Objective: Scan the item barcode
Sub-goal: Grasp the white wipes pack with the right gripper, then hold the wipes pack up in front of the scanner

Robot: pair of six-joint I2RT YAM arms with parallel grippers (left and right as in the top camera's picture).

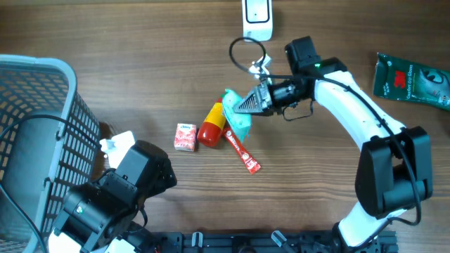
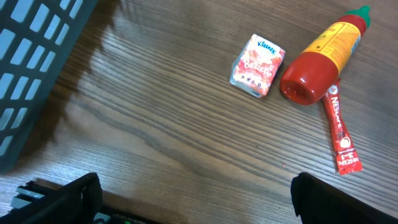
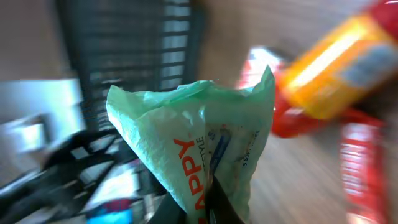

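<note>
A pale green soft packet [image 1: 238, 118] with orange lettering is pinched at its edge by my right gripper [image 1: 246, 105], which is shut on it just above the table's middle. The right wrist view shows the green packet [image 3: 199, 134] filling the frame, hanging from the right gripper [image 3: 211, 202], with the background blurred. A white barcode scanner [image 1: 257, 17] stands at the far edge, beyond the packet. My left gripper [image 2: 196, 205] is open over bare wood near the front left, holding nothing.
A red and yellow sauce bottle [image 1: 211, 124], a small tissue pack [image 1: 185, 136] and a red sachet stick [image 1: 242, 150] lie beside the packet. A grey basket [image 1: 35, 133] fills the left side. A dark green bag [image 1: 413, 79] lies far right.
</note>
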